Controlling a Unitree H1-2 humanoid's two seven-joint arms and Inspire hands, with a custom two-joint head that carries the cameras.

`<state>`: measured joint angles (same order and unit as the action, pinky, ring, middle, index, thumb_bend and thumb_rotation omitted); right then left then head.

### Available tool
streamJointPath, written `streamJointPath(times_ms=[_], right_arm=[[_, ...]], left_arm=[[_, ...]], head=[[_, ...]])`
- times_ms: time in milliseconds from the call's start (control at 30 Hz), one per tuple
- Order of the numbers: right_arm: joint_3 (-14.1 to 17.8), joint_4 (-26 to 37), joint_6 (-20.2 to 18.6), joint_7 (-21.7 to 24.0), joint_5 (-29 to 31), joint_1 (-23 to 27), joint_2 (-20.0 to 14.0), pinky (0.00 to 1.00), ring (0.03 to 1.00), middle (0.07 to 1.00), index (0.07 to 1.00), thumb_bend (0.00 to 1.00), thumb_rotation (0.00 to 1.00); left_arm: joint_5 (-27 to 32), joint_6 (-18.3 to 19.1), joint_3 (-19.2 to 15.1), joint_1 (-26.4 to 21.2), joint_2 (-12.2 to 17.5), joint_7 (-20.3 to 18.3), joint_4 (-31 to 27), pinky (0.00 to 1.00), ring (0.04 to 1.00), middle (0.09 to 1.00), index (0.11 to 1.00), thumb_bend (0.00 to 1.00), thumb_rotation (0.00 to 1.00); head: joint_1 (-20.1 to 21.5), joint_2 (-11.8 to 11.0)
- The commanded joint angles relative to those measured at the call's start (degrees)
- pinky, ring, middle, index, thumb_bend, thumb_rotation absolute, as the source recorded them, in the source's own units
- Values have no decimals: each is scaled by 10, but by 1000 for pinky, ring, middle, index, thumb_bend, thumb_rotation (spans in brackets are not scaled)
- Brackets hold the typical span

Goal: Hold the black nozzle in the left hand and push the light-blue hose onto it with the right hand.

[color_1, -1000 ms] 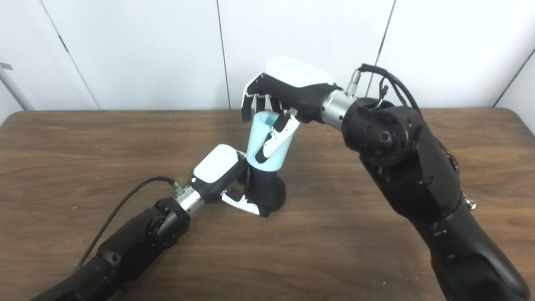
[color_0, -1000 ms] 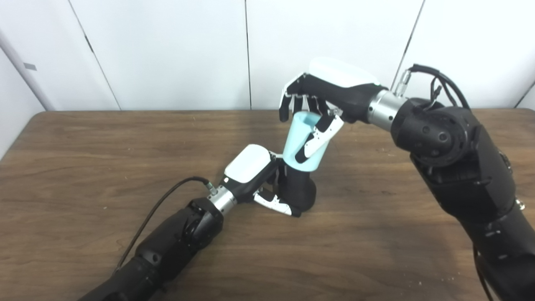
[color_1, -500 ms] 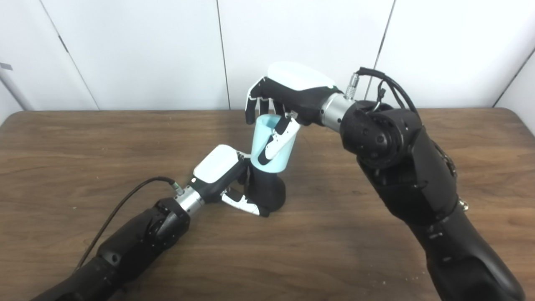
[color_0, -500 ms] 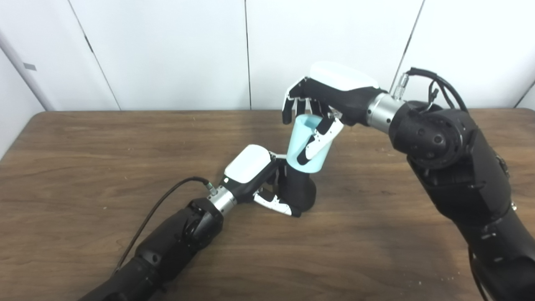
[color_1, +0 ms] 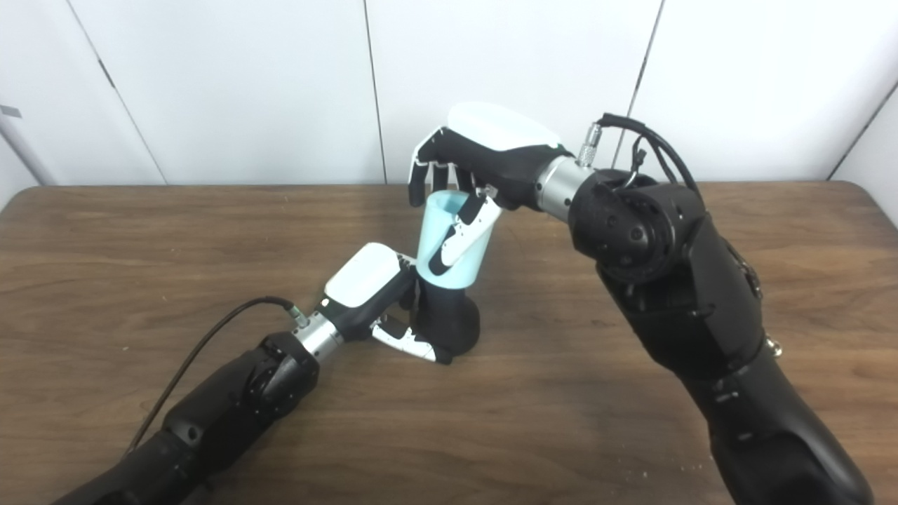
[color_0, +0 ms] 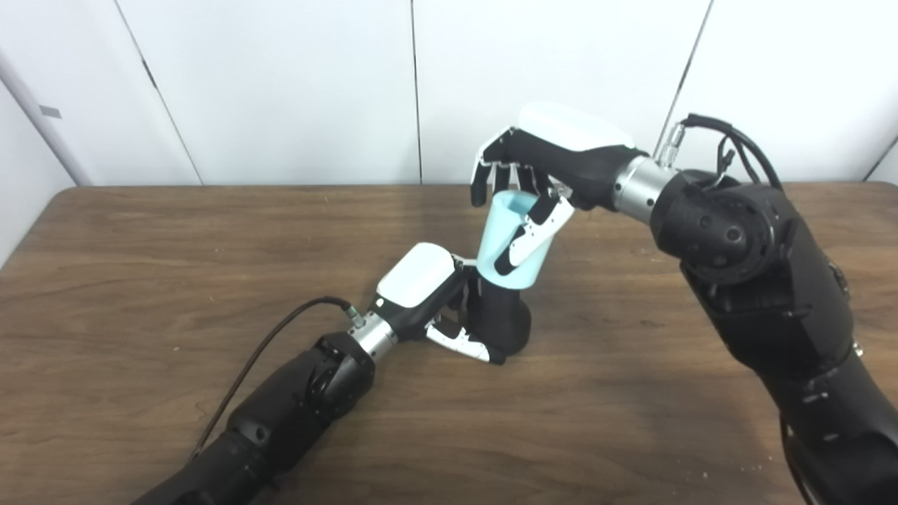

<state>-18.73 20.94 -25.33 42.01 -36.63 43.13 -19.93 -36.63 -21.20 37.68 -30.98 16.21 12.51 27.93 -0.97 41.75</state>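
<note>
Since half a second ago the hose [color_0: 509,240] has shifted slightly to the left, its lower rim now sitting a little further left over the nozzle, while the right arm has shifted a touch leftward; the left arm has not moved.

At the left, a black cable [color_0: 270,347] runs along the left forearm, which lies low across the wooden table [color_0: 140,280]. The left hand [color_0: 428,294], with its white back turned up, has its fingers and thumb wrapped around the nozzle [color_0: 499,319], gripping it near its base. The nozzle stands on the table near the middle, tilted slightly. The light-blue hose is fitted over the nozzle's top, open end upward, leaning a little. The right hand [color_1: 484,165] comes down from above on the hose: its fingers curl over the far side of the rim and its thumb presses along the near side, so it is gripping the hose. Behind stands a white panelled wall [color_0: 280,84].
</note>
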Motion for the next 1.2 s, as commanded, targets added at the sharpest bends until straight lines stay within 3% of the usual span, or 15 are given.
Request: streamJointPath(times_ms=[0, 100, 167, 333, 500, 867, 1167], right_arm=[[24, 15, 31, -52, 11, 11, 10, 179, 268, 414, 521, 522, 0], [28, 6, 57, -81, 17, -3, 18, 164, 245, 467, 487, 529, 0], [26, 4, 63, -85, 14, -6, 17, 163, 253, 428, 517, 523, 0], [16, 10, 57, -74, 7, -6, 7, 173, 277, 435, 520, 524, 0], [14, 16, 52, -70, 4, 1, 5, 183, 289, 432, 519, 524, 0], [-2, 15, 85, -76, -28, 5, -7, 196, 308, 444, 512, 526, 0], [7, 24, 108, -76, -46, 17, -10, 184, 294, 441, 511, 526, 0]], left_arm=[[-29, 20, 45, 85, 2, -91, 42, 243, 302, 332, 338, 636, 413], [-28, 20, 44, 85, 3, -92, 41, 243, 303, 333, 343, 636, 413], [-27, 20, 44, 85, 4, -92, 41, 243, 304, 334, 341, 636, 413], [-26, 20, 44, 85, 3, -93, 41, 245, 305, 332, 307, 637, 411], [-27, 19, 44, 84, 3, -91, 45, 244, 305, 331, 327, 636, 412], [-27, 19, 44, 83, 4, -94, 42, 243, 304, 330, 324, 636, 411], [-28, 17, 44, 81, 4, -93, 45, 243, 303, 325, 312, 636, 409]], head=[[-1, 0], [-1, 0], [-1, 0], [1, 2], [1, 2], [0, 2], [0, 2]])
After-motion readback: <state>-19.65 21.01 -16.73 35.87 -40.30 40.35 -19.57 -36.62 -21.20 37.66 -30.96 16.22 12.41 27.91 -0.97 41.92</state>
